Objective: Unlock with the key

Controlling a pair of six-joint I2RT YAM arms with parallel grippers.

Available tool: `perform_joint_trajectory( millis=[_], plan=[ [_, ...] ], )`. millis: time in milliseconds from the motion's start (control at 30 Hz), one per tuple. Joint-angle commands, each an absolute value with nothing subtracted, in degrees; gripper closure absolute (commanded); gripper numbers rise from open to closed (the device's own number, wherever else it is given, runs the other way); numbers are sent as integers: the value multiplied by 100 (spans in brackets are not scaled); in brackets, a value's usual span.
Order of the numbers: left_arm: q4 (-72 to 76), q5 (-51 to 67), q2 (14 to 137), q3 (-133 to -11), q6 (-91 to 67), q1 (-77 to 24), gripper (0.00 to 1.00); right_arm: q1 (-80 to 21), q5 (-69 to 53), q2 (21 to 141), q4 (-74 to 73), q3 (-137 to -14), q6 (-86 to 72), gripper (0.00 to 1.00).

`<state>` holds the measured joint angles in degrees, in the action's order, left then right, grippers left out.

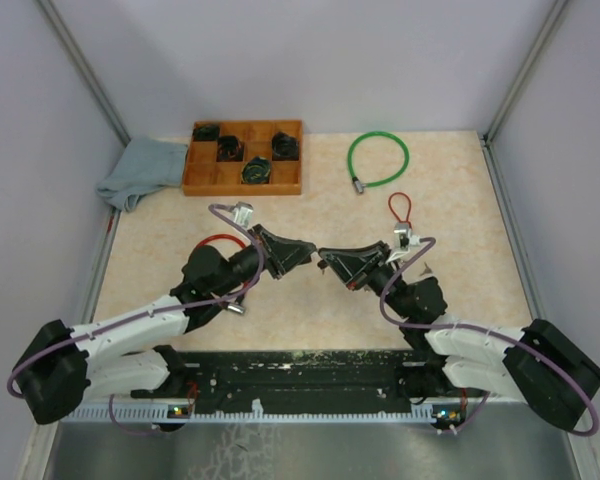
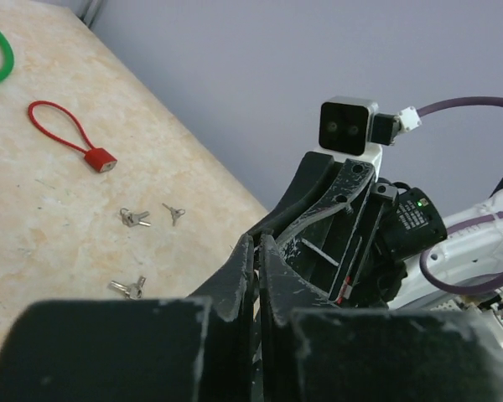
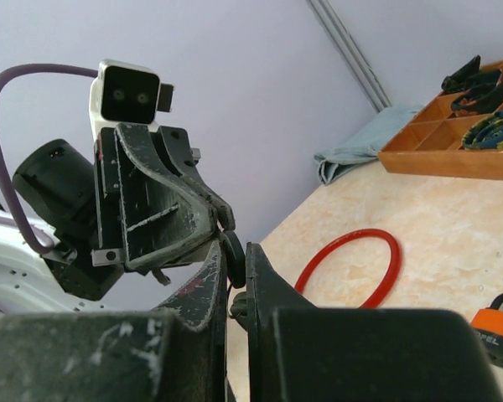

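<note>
From above no writing can be read, and the left gripper and right gripper meet tip to tip over the table, with their arms hiding what lies under them. In the left wrist view the left gripper is almost closed, with just a thin crack. It is hard to tell if it holds anything, and small keys lie on the table near a red lock. In the right wrist view the right gripper is closed with a small dark thing at its tips, too blurry to name, and the orange padlock sits cut off in the bottom corner beside a red ring, showing only the letters "PEL".
</note>
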<state>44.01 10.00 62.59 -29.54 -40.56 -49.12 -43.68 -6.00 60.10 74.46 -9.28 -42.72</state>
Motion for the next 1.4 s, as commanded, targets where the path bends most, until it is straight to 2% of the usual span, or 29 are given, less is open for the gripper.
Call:
perform_joint_trajectory(
  millis=[0,133,233,400,533,733,867,1100,1367],
  plan=[
    [5071,1206,6237,-2847,-4090,-4891,100,-4351,-695,6091,7842,-952,-4390,100],
    [4921,1260,6074,-2845,-3769,-4849,100,-4335,-849,6067,7841,-873,-4348,98],
    [4403,1251,5857,-2920,-3353,-4843,100,-4235,-1151,5880,7504,-911,-4208,85],
    [3022,1530,5630,-3339,-2383,-4771,100,-3598,-2488,5525,6841,-1159,-4061,60],
    [1856,1872,5669,-3921,-1754,-4712,100,-3280,-3510,5299,6015,-1542,-3699,51],
    [373,2202,5935,-4746,-1183,-4675,100,-2848,-4450,5229,5704,-1813,-3460,50],
    [-65,2566,6057,-5011,-1052,-4634,100,-2786,-4722,5282,5680,-1884,-3325,50],
    [-20,3227,6191,-5071,-1113,-4563,100,-2786,-4959,5560,5827,-2018,-3305,53],
    [282,3574,6319,-5008,-1309,-4526,100,-2785,-5312,6134,6729,-1992,-3739,65]
  ],
)
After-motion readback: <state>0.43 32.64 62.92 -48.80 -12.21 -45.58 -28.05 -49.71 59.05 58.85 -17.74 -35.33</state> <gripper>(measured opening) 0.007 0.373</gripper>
